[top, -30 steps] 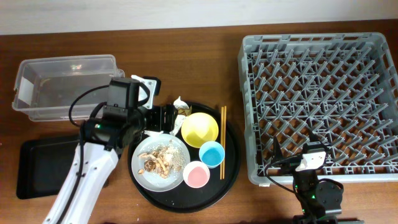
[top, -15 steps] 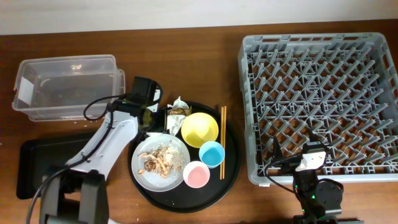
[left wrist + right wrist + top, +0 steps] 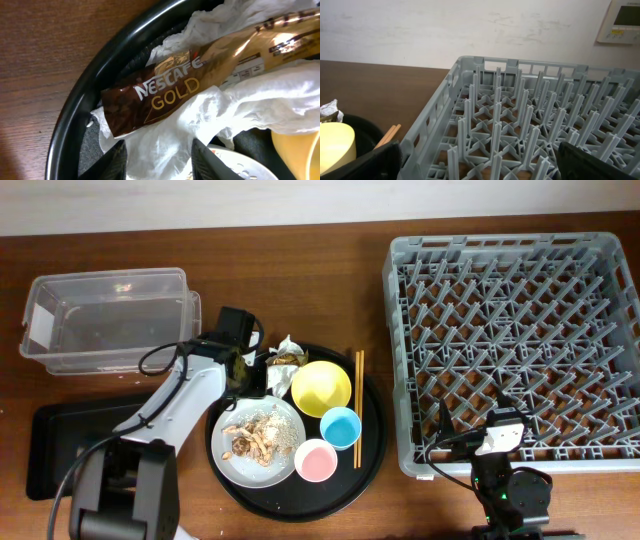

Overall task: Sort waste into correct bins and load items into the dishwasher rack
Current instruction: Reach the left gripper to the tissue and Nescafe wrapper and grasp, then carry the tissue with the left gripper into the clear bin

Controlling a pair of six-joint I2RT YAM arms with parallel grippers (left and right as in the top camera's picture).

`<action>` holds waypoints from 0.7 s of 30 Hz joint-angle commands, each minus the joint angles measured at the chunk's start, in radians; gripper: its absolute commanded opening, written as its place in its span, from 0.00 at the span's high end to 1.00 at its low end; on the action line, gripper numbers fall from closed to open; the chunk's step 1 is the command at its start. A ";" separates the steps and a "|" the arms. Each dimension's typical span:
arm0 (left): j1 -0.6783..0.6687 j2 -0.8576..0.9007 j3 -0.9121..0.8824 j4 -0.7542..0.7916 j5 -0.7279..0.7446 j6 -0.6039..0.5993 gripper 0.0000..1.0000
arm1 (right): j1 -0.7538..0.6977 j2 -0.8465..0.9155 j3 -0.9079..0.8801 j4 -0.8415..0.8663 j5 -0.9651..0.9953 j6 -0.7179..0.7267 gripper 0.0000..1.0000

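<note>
left wrist, wrapper (image 3: 165, 92) amid tissue (image 3: 235, 107), bowl (image 3: 300, 155) beside

Lab-like room: bare white wall (image 3: 420, 25), wall-mounted control panel (image 3: 625, 20), wooden table (image 3: 300, 270)

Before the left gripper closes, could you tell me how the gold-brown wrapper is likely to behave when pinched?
The wrapper looks like thin, creased foil, so it will probably flop and weigh very little. Its glossy surface may slip when pinched. It lies tangled in the tissue paper, which will likely lift with it.
</note>
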 commanded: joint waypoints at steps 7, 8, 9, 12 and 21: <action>-0.004 0.000 0.056 -0.063 0.011 -0.046 0.99 | 0.005 -0.006 -0.008 -0.001 0.005 -0.003 0.01; -0.004 -0.009 0.065 -0.082 0.012 -0.051 0.99 | 0.005 -0.006 -0.008 -0.001 0.005 -0.003 0.01; -0.004 -0.029 0.072 -0.106 0.016 -0.051 0.99 | 0.005 -0.006 -0.008 -0.001 0.005 -0.003 0.01; -0.004 -0.104 0.073 -0.143 0.059 -0.051 0.99 | 0.005 -0.006 -0.008 -0.001 0.005 -0.003 0.01; -0.003 -0.319 0.073 -0.222 0.075 -0.055 0.99 | 0.005 -0.006 -0.008 -0.001 0.005 -0.003 0.01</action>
